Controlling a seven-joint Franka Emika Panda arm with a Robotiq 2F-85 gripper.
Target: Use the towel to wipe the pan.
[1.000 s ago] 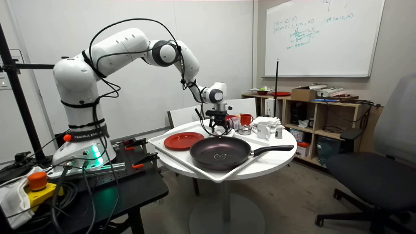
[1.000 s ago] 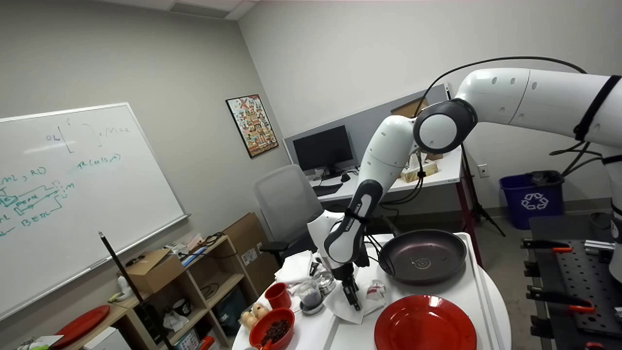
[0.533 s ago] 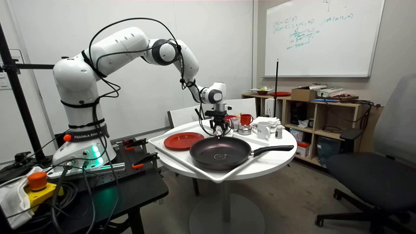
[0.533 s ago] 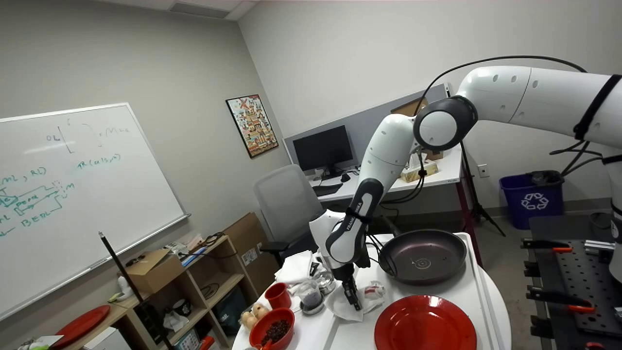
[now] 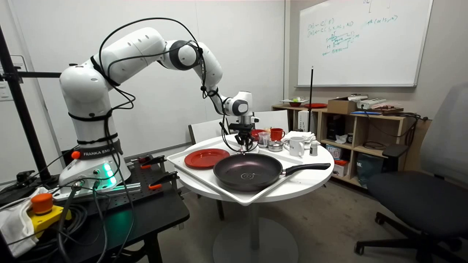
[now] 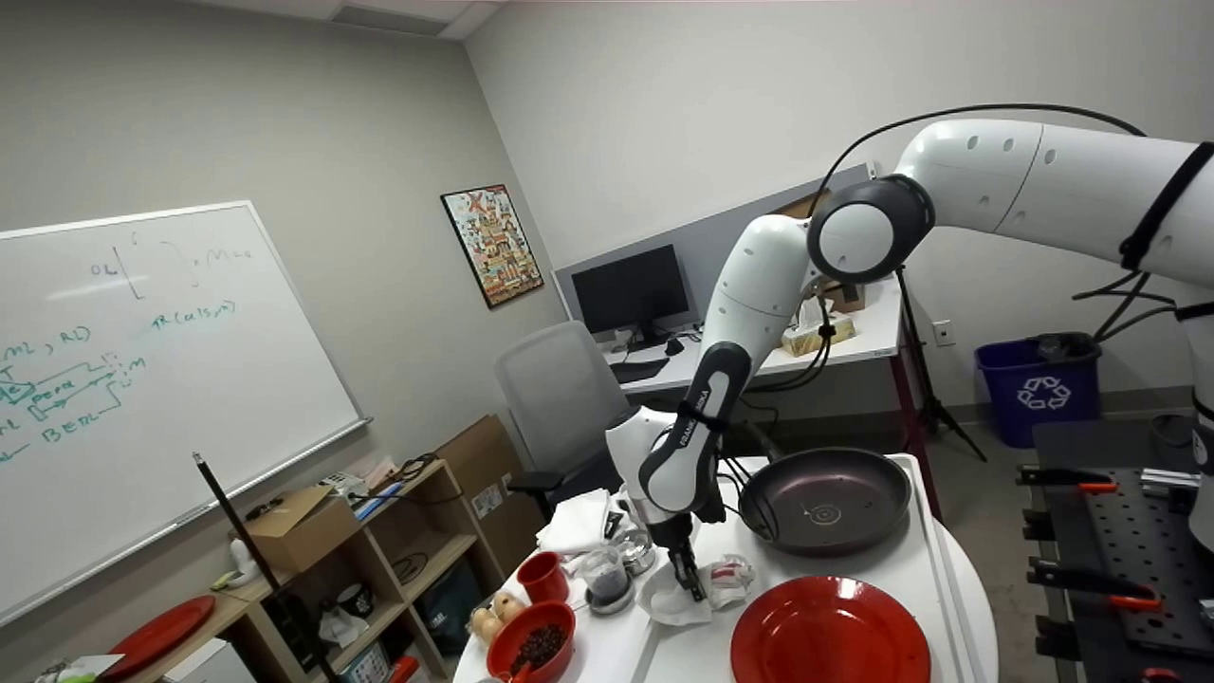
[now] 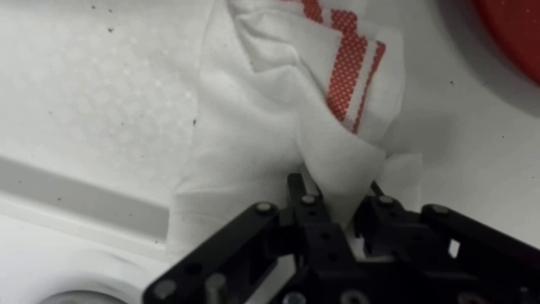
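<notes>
Two black fingers (image 7: 314, 213) of the gripper (image 7: 336, 183) pinch a raised fold of the white towel (image 7: 261, 109) — its red stripes show beyond the tips. The towel lies rumpled on the tray (image 5: 204, 177), one edge over the rim, near the red plate (image 6: 830, 636). In both exterior views the frying pan (image 6: 825, 503) rests right way up on that same tray — apart from the towel, its handle (image 5: 307, 168) reaching out past the rim.

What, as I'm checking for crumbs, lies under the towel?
White tray shows beside the towel, with dark specks nearby; the surface directly beneath is covered, so anything there can't be seen.
</notes>
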